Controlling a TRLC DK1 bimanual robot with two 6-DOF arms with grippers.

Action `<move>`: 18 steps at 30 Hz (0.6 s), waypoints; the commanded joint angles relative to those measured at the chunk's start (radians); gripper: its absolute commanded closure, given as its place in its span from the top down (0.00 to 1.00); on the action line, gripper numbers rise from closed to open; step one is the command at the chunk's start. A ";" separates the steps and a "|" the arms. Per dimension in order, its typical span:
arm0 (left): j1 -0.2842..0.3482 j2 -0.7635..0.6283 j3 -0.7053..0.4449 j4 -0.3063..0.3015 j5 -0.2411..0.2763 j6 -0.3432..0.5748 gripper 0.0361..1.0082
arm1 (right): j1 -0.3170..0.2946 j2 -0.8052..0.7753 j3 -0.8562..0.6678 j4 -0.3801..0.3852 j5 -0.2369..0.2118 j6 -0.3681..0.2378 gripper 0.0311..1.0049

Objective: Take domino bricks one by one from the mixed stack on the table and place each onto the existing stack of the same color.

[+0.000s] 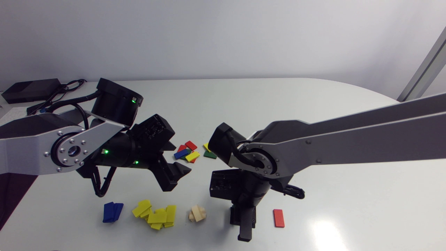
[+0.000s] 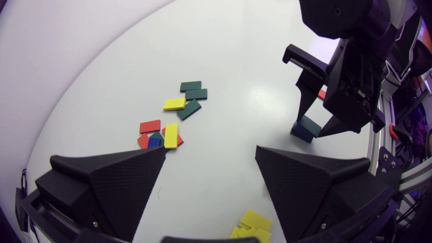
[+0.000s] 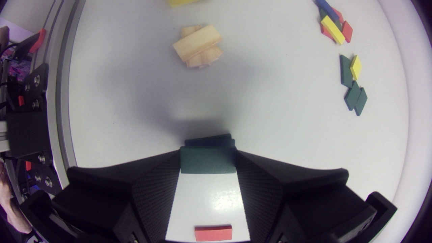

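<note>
**Table** [image 1: 313, 104]: carries every stack. Its face looks smooth, so a nudged brick probably slides.

**Right arm** [image 1: 348, 136]: comes in past the middle, with its wrist pointing down near the front edge.

**Left arm** [image 1: 35, 146]: hangs above the table beside the mixed stack [image 1: 187, 151].

**Left gripper** [image 2: 210, 150]: spread wide and empty. Risk: if it descends to the mixed stack carelessly, a wide finger may scatter the loose bricks.

**Right gripper** [image 3: 207, 153]: narrow, clamped on a green brick [image 3: 207, 162] with a finger on each side. The brick is at the green stack [image 3: 209, 139]. Whether it rests on the stack or hangs just above it cannot be told.

Hazards at release, as judged:

1. The brick appears offset toward the gripper. If it is released with overhang, it may tip off.
2. If the fingers open unevenly, one pad may drag the brick and shear the stack.
3. If the gripper retracts at a slant, a fingertip may catch the stack's edge.

**Red brick** [image 3: 213, 233]: lies to the right of the right gripper, near the stack. A toppled green brick may land against it.
</note>
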 commanded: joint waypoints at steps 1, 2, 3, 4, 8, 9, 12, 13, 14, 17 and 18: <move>-0.015 -0.013 -0.007 -0.009 0.006 -0.003 0.94 | 0.003 0.028 0.003 0.008 -0.004 0.002 0.30; -0.018 -0.013 -0.005 -0.009 0.006 -0.006 0.94 | 0.003 0.031 0.004 0.008 -0.004 0.001 0.30; -0.021 -0.011 -0.004 -0.009 0.006 -0.008 0.94 | 0.003 0.034 0.006 0.008 -0.004 0.001 0.30; -0.024 -0.011 -0.004 -0.009 0.006 -0.009 0.94 | 0.003 0.037 0.007 0.009 -0.004 0.001 0.30; -0.024 -0.005 -0.004 -0.008 0.006 -0.011 0.94 | 0.006 0.048 0.013 0.013 -0.004 -0.001 0.30; -0.024 -0.005 -0.005 -0.008 0.006 -0.011 0.94 | 0.007 0.050 0.015 0.013 -0.004 0.001 0.30; -0.024 -0.002 -0.007 -0.006 0.006 -0.012 0.94 | 0.010 0.056 0.020 0.017 -0.006 0.001 0.30; -0.024 -0.002 -0.007 -0.006 0.006 -0.012 0.94 | 0.010 0.059 0.023 0.017 -0.006 0.001 0.30; -0.024 -0.002 -0.007 -0.006 0.006 -0.014 0.94 | 0.010 0.060 0.024 0.017 -0.006 -0.001 0.30; -0.025 -0.002 -0.007 -0.006 0.006 -0.015 0.94 | 0.010 0.062 0.026 0.017 -0.006 -0.001 0.31; -0.025 -0.002 -0.007 -0.006 0.006 -0.015 0.94 | 0.009 0.064 0.026 0.017 -0.006 -0.001 0.31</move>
